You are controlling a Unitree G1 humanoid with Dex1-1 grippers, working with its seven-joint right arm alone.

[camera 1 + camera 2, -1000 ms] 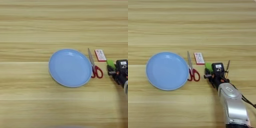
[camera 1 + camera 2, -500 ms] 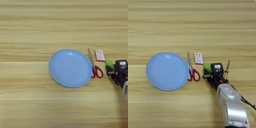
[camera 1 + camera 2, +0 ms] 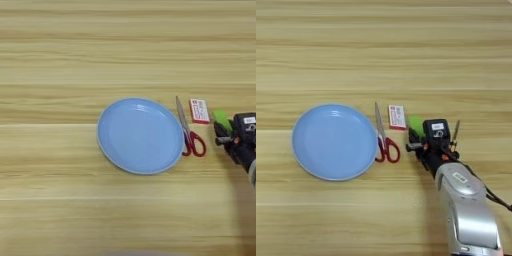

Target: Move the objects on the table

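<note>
where the blue plate sits on the tan surface, red-handled scissors touch its right rim; right of them lies the white box, then comes the lime-green block, partly hidden by the tool; its fingers grip the block just off the surface.

Tan wooden surface, grain running sideways. Held in the jaws, just off it: lime-green block. Lay on it, leftward from the jaws: white box, red-handled scissors, blue plate farthest.
</note>
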